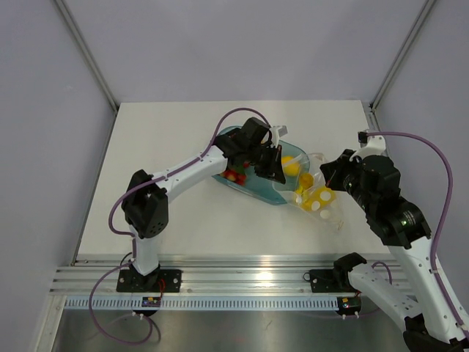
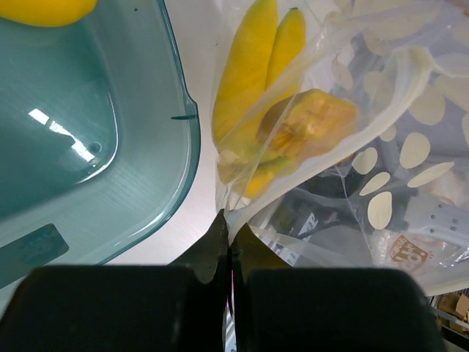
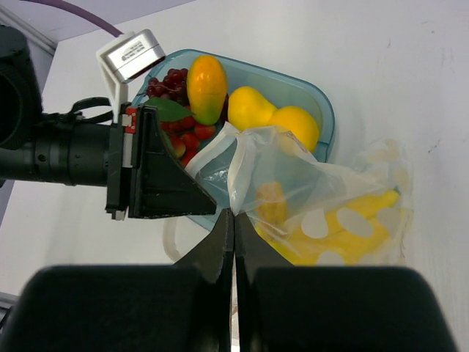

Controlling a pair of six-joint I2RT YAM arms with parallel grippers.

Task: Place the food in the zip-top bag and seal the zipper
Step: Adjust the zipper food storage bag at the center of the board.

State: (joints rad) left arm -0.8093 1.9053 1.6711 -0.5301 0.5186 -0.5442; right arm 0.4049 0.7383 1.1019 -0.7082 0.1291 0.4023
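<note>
Pinching the zip-top bag (image 1: 319, 202), left gripper (image 2: 229, 227) and right gripper (image 3: 234, 220) clamp its mouth beside the teal tray (image 2: 146, 191).

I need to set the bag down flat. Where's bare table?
Bare table left of the tray, and the near strip between tray and rail. Crowded right of the tray: the bag, with left fingers and right fingers both pinching it.

top: high, looking down | wrists: close-up | shared: zip-top bag (image 3: 322, 194)
</note>
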